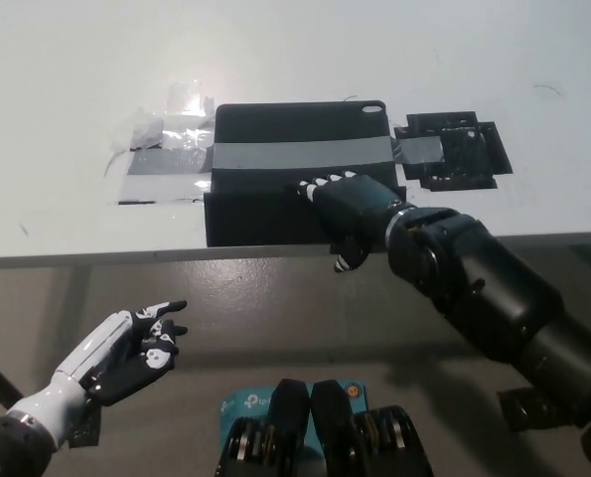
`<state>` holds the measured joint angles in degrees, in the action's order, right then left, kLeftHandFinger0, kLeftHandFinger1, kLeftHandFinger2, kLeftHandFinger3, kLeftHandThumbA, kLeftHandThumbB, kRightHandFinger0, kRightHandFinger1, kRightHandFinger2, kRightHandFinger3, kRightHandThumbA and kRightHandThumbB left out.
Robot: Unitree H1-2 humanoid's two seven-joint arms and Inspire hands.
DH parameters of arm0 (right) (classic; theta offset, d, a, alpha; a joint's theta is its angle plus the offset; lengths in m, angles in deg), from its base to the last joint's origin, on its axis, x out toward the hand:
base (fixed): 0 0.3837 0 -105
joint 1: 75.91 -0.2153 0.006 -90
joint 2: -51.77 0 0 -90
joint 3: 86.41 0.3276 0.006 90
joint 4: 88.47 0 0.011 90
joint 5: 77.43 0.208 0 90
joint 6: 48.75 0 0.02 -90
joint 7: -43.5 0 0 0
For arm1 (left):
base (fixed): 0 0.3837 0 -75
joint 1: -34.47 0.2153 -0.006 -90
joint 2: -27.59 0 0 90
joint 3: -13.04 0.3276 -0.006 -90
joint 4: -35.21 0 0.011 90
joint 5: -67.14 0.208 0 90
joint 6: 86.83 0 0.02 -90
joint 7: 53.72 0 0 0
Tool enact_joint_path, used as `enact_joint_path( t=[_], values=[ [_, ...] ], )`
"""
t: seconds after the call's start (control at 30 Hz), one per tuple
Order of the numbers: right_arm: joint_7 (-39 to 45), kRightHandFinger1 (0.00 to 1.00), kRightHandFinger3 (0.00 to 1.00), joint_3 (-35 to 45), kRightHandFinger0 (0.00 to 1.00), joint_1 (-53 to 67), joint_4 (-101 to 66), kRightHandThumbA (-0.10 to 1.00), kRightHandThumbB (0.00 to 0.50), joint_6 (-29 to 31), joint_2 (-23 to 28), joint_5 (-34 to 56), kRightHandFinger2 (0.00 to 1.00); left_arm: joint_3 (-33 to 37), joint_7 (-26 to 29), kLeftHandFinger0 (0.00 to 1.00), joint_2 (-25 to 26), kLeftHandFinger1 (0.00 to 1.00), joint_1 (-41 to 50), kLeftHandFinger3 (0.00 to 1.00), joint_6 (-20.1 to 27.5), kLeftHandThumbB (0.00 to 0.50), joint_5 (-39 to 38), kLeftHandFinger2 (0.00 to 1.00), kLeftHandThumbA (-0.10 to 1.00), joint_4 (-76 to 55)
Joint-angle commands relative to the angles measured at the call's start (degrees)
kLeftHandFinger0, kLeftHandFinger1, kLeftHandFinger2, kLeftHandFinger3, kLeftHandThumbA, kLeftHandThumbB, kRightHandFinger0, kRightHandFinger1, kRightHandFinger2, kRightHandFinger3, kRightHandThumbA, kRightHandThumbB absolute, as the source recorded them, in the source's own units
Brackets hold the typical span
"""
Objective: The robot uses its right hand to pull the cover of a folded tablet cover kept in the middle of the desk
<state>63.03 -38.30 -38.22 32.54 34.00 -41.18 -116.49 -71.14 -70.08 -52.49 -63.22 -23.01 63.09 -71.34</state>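
A black folded tablet cover (pixel 275 159) lies near the front edge of the white desk (pixel 76 79), held down by a grey tape strip (pixel 295 155) across its middle. My black right hand (pixel 347 204) rests on the cover's near right part, fingers spread flat over its front flap and thumb hanging past the desk edge. It grips nothing that I can see. My white left hand (pixel 131 348) hangs open in front of the desk at the lower left.
Clear and grey tape patches (pixel 166 149) stick to the desk left of the cover. A black taped patch (pixel 454 154) lies to its right. The desk's front edge (pixel 96 256) runs across the middle of the picture.
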Motion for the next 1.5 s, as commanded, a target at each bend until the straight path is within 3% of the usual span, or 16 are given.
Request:
enact_joint_path(
  t=[0.0, 0.23, 0.43, 0.6, 0.73, 0.83, 1.17, 1.27, 1.37, 1.47],
  values=[
    [1.62, 1.0, 1.0, -1.19, 1.0, 0.51, -3.24, 1.0, 0.5, -0.41, -0.4, -3.6, 1.0, -0.1, -0.72, 0.79, 1.96, 0.85, -1.65, 1.0, -0.75, 0.096, 0.24, 0.99, 1.0, -2.31],
    [4.28, 1.0, 1.0, 0.44, 1.0, 4.81, -10.74, 1.0, 0.493, -5.32, 0.89, -4.3, 1.0, -0.07, -0.64, 0.8, 2.1, 0.86, -1.95, 1.0, -0.75, 0.066, 0.2, 0.99, 1.0, -2.69],
    [6.6, 1.0, 0.96, 4.87, 1.0, 9.27, -16.98, 1.0, 0.479, -9.78, -0.31, -0.33, 0.95, -0.02, -0.72, 0.81, 2.07, 0.87, -2.11, 1.0, -0.75, 0.065, 0.14, 1.0, 1.0, -2.45],
    [8.55, 1.0, 0.98, 8.01, 1.0, 11.77, -19.65, 1.0, 0.482, -12.85, -1.72, 1.82, 0.99, 0.06, -0.57, 0.8, 1.84, 0.86, -2.22, 1.0, -0.75, 0.072, 0.61, 0.99, 1.0, -2.33],
    [8.02, 1.0, 0.99, 12.31, 1.0, 13.95, -21.0, 1.0, 0.401, -14.62, -2.6, 4.71, 1.0, 0.07, -0.54, 0.78, 1.96, 0.86, -2.2, 1.0, -0.75, 0.064, 0.63, 0.99, 1.0, -2.57],
    [8.03, 1.0, 1.0, 15.09, 1.0, 15.55, -21.43, 1.0, 0.411, -16.4, -3.47, 6.28, 1.0, -0.02, -0.56, 0.79, 1.99, 0.86, -2.19, 1.0, -0.75, 0.069, 0.22, 0.99, 1.0, -2.58],
    [6.57, 1.0, 1.0, 19.5, 1.0, 22.75, -23.93, 1.0, 0.363, -15.95, -4.25, 10.38, 1.0, -0.19, -0.55, 0.81, 2.1, 0.87, -2.77, 1.0, -0.75, 0.058, 0.06, 0.99, 1.0, -2.94],
    [6.11, 0.97, 1.0, 20.88, 0.96, 24.82, -25.23, 1.0, 0.34, -15.09, -4.63, 12.26, 1.0, -0.16, -0.52, 0.81, 2.09, 0.87, -2.78, 1.0, -0.75, 0.052, 0.15, 1.0, 1.0, -2.94],
    [5.49, 0.86, 1.0, 21.82, 0.87, 27.58, -26.59, 1.0, 0.34, -12.89, -4.85, 14.09, 0.94, -0.16, -0.56, 0.82, 2.3, 0.87, -3.29, 1.0, -0.75, 0.053, 0.01, 1.0, 1.0, -2.63],
    [6.65, 0.82, 1.0, 21.48, 0.81, 30.09, -29.57, 1.0, 0.342, -13.22, -4.35, 15.01, 0.91, -0.22, -0.6, 0.82, 2.23, 0.87, -3.47, 1.0, -0.75, 0.038, 0.09, 1.0, 1.0, -2.45]
  ],
)
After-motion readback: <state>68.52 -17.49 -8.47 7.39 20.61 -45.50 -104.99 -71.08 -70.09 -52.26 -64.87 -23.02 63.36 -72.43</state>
